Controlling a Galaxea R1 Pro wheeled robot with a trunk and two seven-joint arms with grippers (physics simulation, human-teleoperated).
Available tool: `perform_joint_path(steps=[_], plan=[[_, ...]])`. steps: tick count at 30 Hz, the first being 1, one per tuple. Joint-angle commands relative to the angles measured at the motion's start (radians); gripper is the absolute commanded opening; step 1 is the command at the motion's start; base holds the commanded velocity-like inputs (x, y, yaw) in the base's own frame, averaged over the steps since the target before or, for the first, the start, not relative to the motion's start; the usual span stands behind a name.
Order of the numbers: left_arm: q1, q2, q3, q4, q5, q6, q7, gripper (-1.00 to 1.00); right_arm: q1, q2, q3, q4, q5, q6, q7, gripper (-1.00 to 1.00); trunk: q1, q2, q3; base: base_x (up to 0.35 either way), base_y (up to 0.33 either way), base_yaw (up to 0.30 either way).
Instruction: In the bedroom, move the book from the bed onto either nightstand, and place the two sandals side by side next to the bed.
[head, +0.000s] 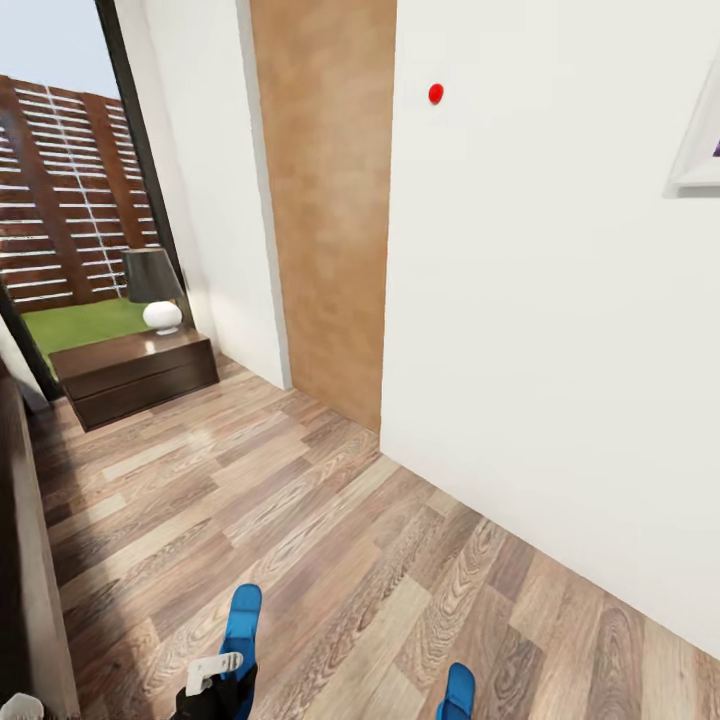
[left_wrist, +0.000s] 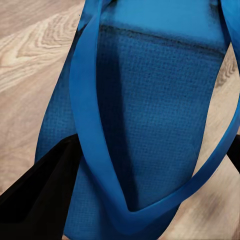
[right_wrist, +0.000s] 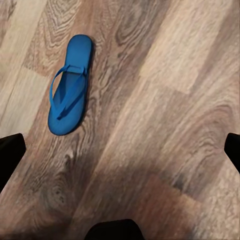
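Observation:
One bright blue sandal (head: 243, 620) is low in the head view, with my left gripper (head: 215, 675) on its near end. In the left wrist view that sandal (left_wrist: 150, 100) and its strap sit very close, over one dark finger (left_wrist: 45, 185); the gripper looks shut on it. The second sandal (head: 458, 692) lies on the plank floor to the right. My right gripper (right_wrist: 120, 150) hangs open above the floor, with a sandal (right_wrist: 70, 85) lying flat beyond it. A dark-brown nightstand (head: 135, 372) stands at the back left by the window. The book is out of view.
A black-shaded lamp (head: 153, 288) stands on the nightstand. A dark-brown piece of furniture (head: 30, 560) runs along the left edge. A white wall (head: 560, 350) with a light wooden panel (head: 325, 200) closes the right side. Wood-plank floor lies between.

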Motion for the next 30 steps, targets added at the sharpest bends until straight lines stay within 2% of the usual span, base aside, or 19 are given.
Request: perform_joint_path(steps=[1, 5, 14, 23, 30], plan=[[-0.001, 0.0, 0.009, 0.001, -0.009, -0.004, -0.003, -1.0, 0.0, 0.0, -0.003, -0.001, -0.01, 0.01, 0.005, 1.0, 0.0, 0.0, -0.001, 0.0, 0.0, 0.15], [-0.001, -0.001, 0.009, 0.001, -0.009, -0.004, -0.003, -1.0, 0.0, 0.0, -0.003, -0.001, -0.011, 0.01, 0.006, 1.0, 0.0, 0.0, -0.001, 0.025, 0.0, 0.051], [-0.001, -0.001, 0.009, 0.001, -0.009, -0.004, -0.003, -1.0, 0.0, 0.0, -0.003, -0.001, -0.011, 0.01, 0.006, 1.0, 0.0, 0.0, -0.001, 0.249, 0.0, 0.003], [-0.001, -0.001, 0.009, 0.001, -0.009, -0.004, -0.003, -1.0, 0.0, 0.0, -0.003, -0.002, -0.011, 0.01, 0.006, 1.0, 0.0, 0.0, -0.001, 0.027, 0.0, 0.006], [-0.001, -0.001, 0.009, 0.001, -0.009, -0.004, -0.003, -1.0, 0.0, 0.0, -0.003, -0.001, -0.011, 0.01, 0.006, 1.0, 0.0, 0.0, -0.001, 0.001, 0.0, 0.208]])
